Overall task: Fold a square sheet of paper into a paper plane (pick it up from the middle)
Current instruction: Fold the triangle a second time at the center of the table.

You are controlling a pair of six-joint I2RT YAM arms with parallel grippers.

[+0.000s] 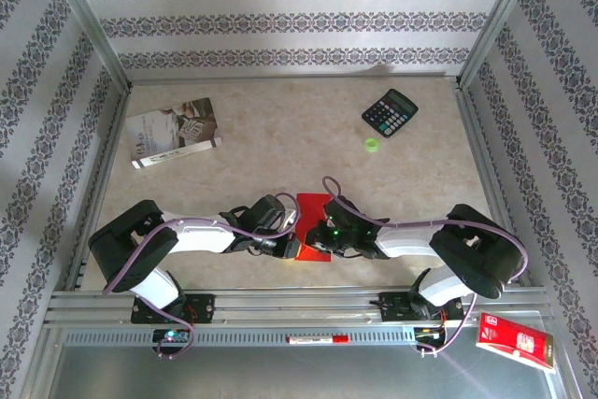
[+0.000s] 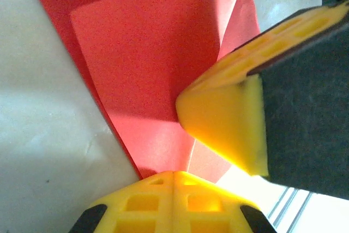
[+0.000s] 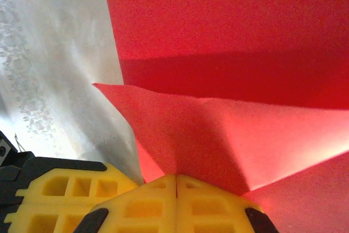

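The square sheet of paper point(image 1: 314, 206) is bright red and lies partly folded on the table between my two grippers, close to the near edge. My left gripper point(image 1: 286, 242) comes in from the left. Its yellow jaws point(image 2: 173, 175) are closed together on the sheet's near edge, where a crease runs into the tips. The right gripper point(image 1: 323, 236) is shut too, pinching a raised flap of the red paper point(image 3: 218, 135) at its tips point(image 3: 176, 177). The two grippers almost touch: the right one's yellow finger point(image 2: 223, 118) hangs over the sheet point(image 2: 142, 64), and the left one's finger point(image 3: 60, 195) shows beside the right jaws.
A black calculator point(image 1: 390, 112) and a small green ring point(image 1: 372, 144) lie at the back right. A grey-white booklet point(image 1: 173, 130) is at the back left. A glossy red packet point(image 1: 514, 343) rests beyond the front rail point(image 1: 299, 301), lower right. Metal frame posts and patterned walls bound the table.
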